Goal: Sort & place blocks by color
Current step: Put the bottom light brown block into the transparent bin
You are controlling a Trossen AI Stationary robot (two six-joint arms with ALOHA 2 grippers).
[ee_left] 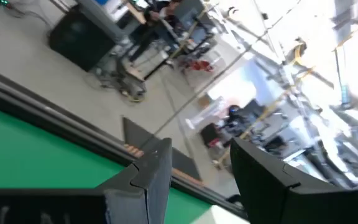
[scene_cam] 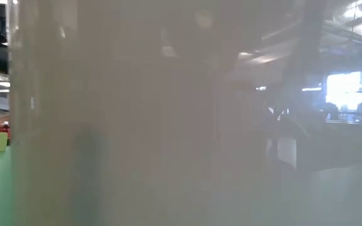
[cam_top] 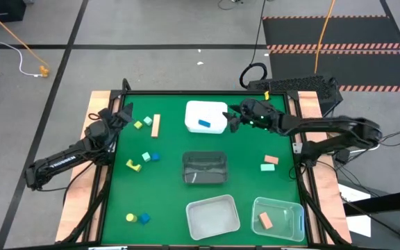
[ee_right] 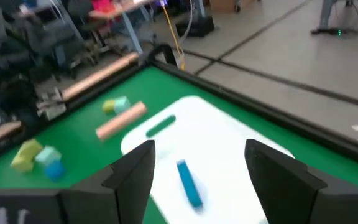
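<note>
In the high view a blue bar lies inside a white tub at the far middle of the green table. My right gripper hovers open at that tub's right edge. In the right wrist view the open gripper stands over the blue bar. Loose blocks lie on the table: a pink bar, a mint and a yellow cube, a yellow, mint and blue group, a yellow and blue pair, and a mint and pink pair. My left gripper waits open at the far left edge.
A dark clear tub sits mid-table. A frosted tub and a clear tub holding a pink block sit at the near edge. A tub wall fills nearly the whole low view. People show in the room beyond.
</note>
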